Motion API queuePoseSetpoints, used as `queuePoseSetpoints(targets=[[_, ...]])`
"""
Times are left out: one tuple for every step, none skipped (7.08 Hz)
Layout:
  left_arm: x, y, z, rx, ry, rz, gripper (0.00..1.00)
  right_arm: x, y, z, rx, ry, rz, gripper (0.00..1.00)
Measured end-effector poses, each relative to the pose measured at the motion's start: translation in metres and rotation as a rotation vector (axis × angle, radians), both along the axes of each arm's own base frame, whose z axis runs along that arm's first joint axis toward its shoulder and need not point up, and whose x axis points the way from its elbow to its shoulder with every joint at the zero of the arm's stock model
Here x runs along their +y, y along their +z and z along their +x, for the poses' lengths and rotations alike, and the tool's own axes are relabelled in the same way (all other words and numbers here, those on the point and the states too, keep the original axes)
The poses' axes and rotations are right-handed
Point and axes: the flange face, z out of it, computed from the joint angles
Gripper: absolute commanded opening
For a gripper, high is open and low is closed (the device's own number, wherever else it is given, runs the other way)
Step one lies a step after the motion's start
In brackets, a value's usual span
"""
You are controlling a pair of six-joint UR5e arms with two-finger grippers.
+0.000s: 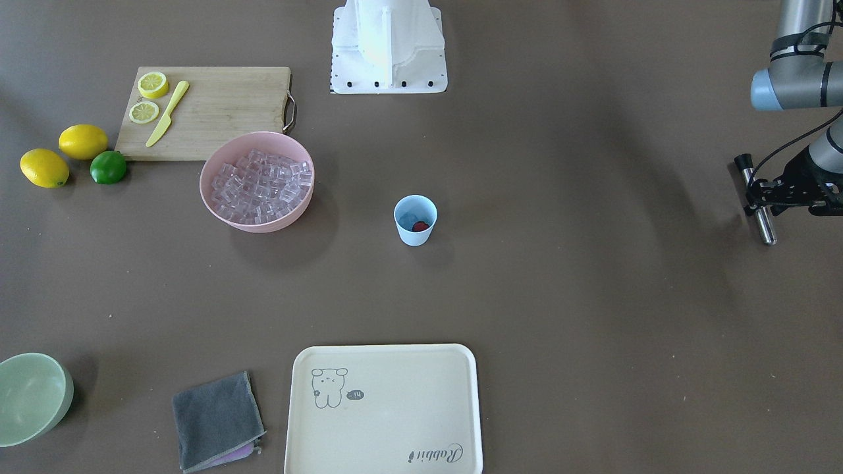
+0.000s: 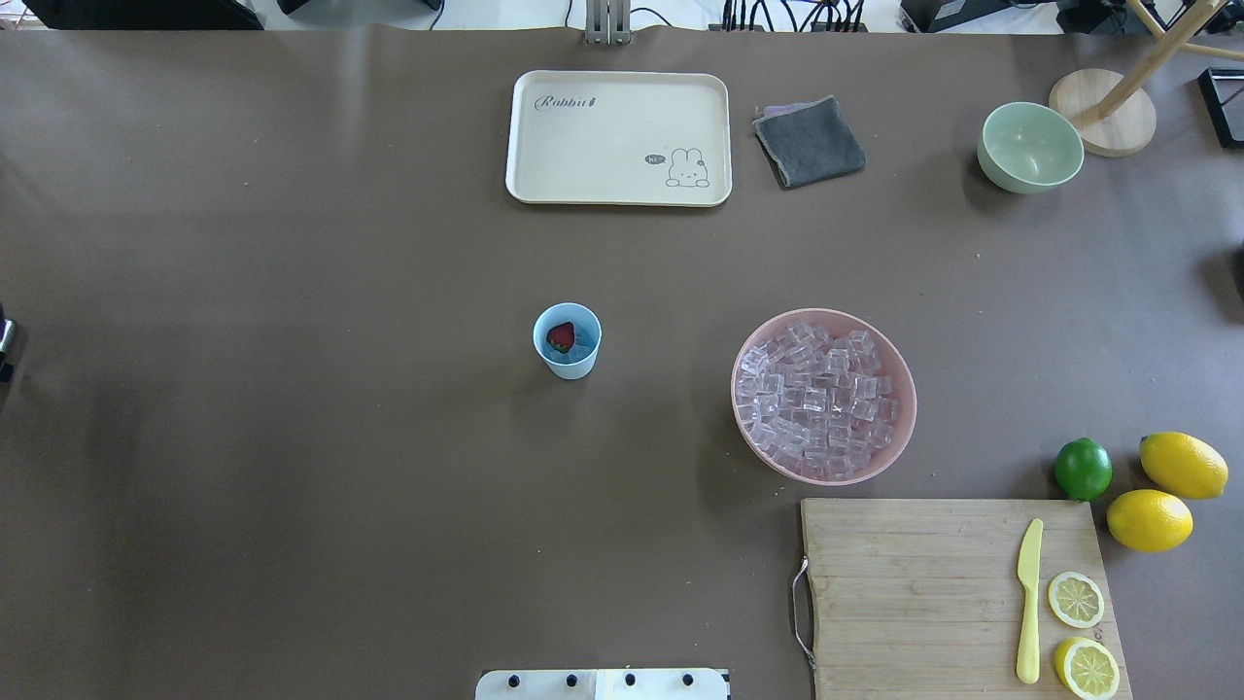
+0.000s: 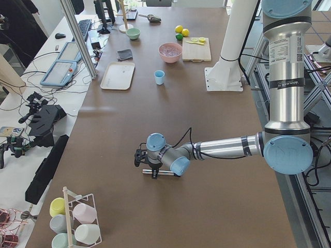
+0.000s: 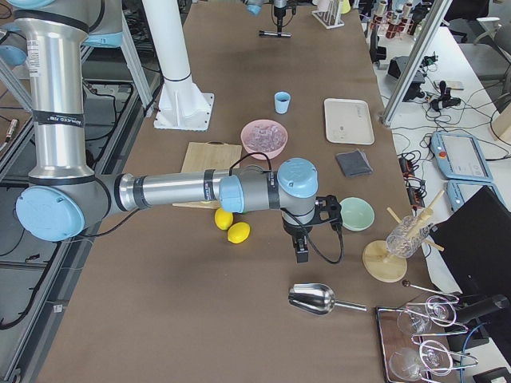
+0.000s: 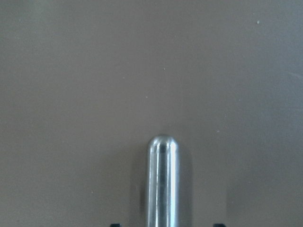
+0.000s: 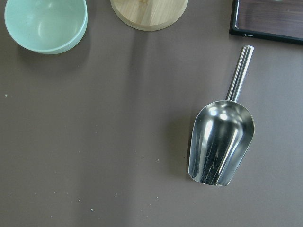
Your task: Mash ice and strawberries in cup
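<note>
The light blue cup (image 1: 415, 221) stands mid-table, also in the overhead view (image 2: 567, 340). A red strawberry (image 2: 560, 336) lies inside it; I cannot make out ice in the cup. The ice (image 1: 260, 184), many clear cubes, fills the pink bowl (image 1: 257, 225). My left gripper (image 1: 757, 197) is far off at the table's left end, low over the table, closing on a metal muddler (image 5: 162, 179). My right gripper (image 4: 301, 254) hangs over the table's right end above a metal scoop (image 6: 220, 142); I cannot tell whether it is open or shut.
A cream tray (image 1: 385, 408), a grey cloth (image 1: 217, 421) and a pale green bowl (image 1: 29, 395) sit along the far edge. A cutting board (image 1: 217, 112) holds lemon halves and a yellow knife; two lemons and a lime lie beside it.
</note>
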Motion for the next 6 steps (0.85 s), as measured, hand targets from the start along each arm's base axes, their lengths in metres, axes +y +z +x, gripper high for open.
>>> queuePoseSetpoints(targets=[[0.000,0.000,0.000,0.000,0.001,0.001,0.00,0.000,0.000,0.000,0.000,0.000,0.000,1.00],[0.000,0.000,0.000,-0.001,0.003,0.003,0.00,0.000,0.000,0.000,0.000,0.000,0.001,1.00],[0.000,-0.002,0.000,0.001,0.010,0.015,0.00,0.000,-0.001,0.000,0.000,0.000,0.002,1.00],[-0.002,-0.013,0.002,0.011,0.017,0.039,0.00,0.000,-0.002,0.000,0.000,0.000,0.005,1.00],[-0.010,-0.036,0.005,0.032,0.021,0.073,0.00,-0.001,-0.003,0.000,0.001,0.000,0.006,1.00],[-0.027,-0.071,0.012,0.061,0.022,0.125,0.00,-0.001,-0.004,0.000,0.001,0.000,0.007,1.00]])
